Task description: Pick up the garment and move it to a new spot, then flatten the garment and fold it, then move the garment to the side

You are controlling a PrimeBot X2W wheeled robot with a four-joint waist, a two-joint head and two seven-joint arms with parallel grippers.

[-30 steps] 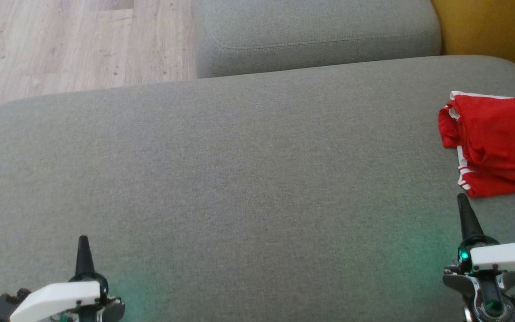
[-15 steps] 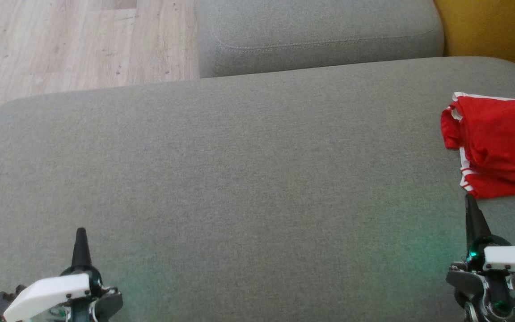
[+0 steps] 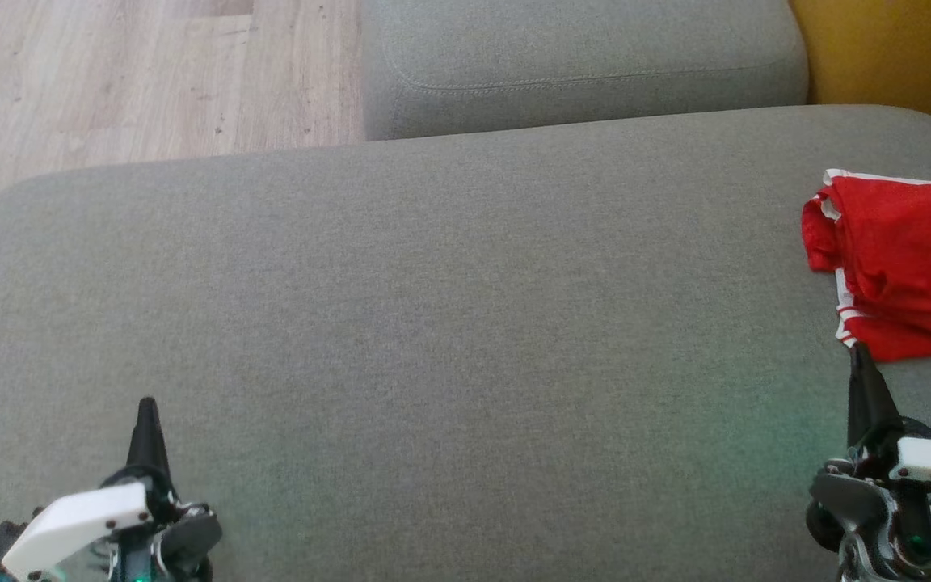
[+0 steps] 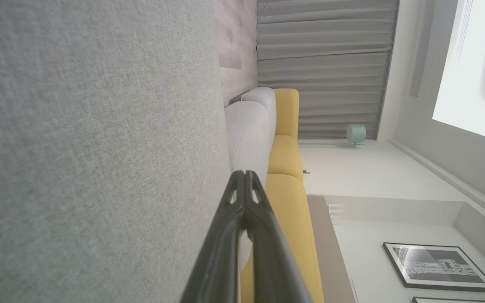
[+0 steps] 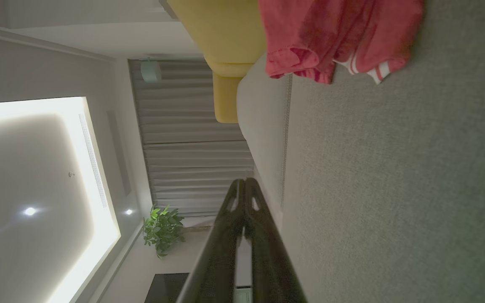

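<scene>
Garment: the red, white-striped garment (image 3: 902, 267) lay at 3 o'clock on the grey cushion (image 3: 433, 323), running off the head view's edge. It was doubled over in a compact heap with uneven hems.

Left claw: my left claw (image 3: 147, 408) was clenched on nothing at 7 o'clock, its tip over bare cushion and well apart from the garment.

Right claw: my right claw (image 3: 860, 356) was clenched and empty at 5 o'clock. Its tip pointed at the garment's near corner, and my wrist view showed a stretch of cushion between tip and cloth.

Middle ground: the cushion's centre, from 9 o'clock through to the garment, carried nothing.

Progress: by my judgement the scene fitted two stages. The garment sat off to the side with its layers overlapped, as a loose fold set aside would look. A rumpled heap waiting to be lifted to a new spot would look much the same.

Left to do: the pictures did not settle it. If the heap counted as the fold, the garment already lay aside. If not, the carry, flattening and fold remained.
</scene>
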